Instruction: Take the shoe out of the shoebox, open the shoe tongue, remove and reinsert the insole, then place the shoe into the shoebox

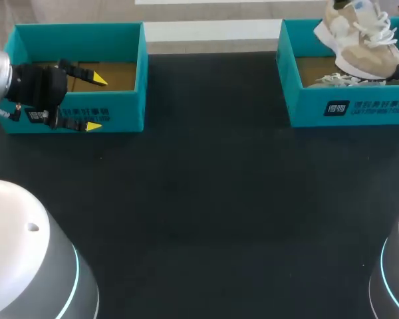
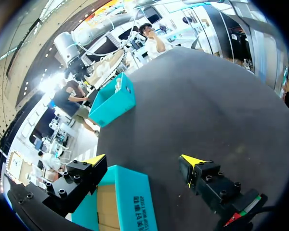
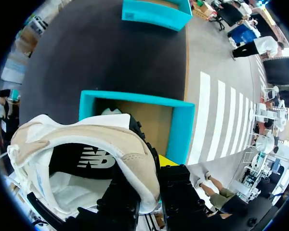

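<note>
Found the shoe (image 1: 362,43) held in the air above the right shoebox (image 1: 349,109) at the table's (image 1: 206,199) far right corner. Noted its long axis running on a diagonal in the head view, tilted, with the white laces uppermost and the pale sole turned down and toward the table's middle. Could not establish from that view which end is the toe. Confirmed in the right wrist view the shoe (image 3: 111,139) with its opening facing the camera and the dark lining inside on show.

Recorded the right shoebox (image 3: 180,130) as teal with a brown floor, containing a pale item partly hidden under the shoe. Recorded the left shoebox (image 1: 120,109) at the far left, also teal, with a bare brown floor.

Found the right gripper (image 3: 147,178) clamped on the shoe's heel at the collar, one finger inside and one outside. Found the left gripper (image 1: 96,103) spread wide and grasping nothing, straddling the left shoebox's front wall: one yellow tip over the box floor, the other outside the front. Confirmed in the left wrist view, with the box wall (image 2: 135,192) between the parted fingers of the left gripper (image 2: 144,160).
</note>
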Controlling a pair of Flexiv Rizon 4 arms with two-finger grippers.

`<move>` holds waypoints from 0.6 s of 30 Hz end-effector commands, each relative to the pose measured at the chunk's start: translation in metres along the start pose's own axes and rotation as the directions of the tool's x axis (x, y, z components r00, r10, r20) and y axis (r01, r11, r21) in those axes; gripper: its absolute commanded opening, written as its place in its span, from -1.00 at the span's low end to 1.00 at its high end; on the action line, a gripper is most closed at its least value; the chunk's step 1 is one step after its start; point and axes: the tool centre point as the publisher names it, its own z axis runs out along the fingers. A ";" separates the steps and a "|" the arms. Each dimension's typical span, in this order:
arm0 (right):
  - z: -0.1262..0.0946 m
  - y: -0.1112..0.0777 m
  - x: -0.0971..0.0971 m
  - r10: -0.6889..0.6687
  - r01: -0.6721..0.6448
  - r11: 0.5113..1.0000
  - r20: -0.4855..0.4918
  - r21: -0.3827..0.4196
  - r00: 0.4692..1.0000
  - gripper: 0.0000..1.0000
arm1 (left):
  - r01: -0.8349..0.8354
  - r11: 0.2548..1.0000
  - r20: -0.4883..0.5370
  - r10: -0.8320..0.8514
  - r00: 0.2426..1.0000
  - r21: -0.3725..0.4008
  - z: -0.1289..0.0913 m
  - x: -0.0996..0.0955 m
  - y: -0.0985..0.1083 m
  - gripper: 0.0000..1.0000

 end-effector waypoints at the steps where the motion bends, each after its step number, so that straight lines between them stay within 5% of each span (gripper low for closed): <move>1: 0.016 -0.035 -0.010 0.025 -0.026 0.999 0.014 0.032 1.000 -1.00 | -0.001 1.000 -0.003 0.001 1.000 -0.003 0.000 0.000 0.000 1.00; 10: 0.053 -0.116 -0.036 0.093 -0.091 0.986 -0.004 0.136 0.996 -1.00 | -0.001 1.000 -0.003 0.001 1.000 -0.003 0.000 0.000 0.000 1.00; 18: 0.070 -0.152 -0.054 0.208 -0.204 0.965 -0.010 0.166 0.978 -1.00 | -0.001 1.000 -0.003 0.001 1.000 -0.003 0.000 0.000 0.000 1.00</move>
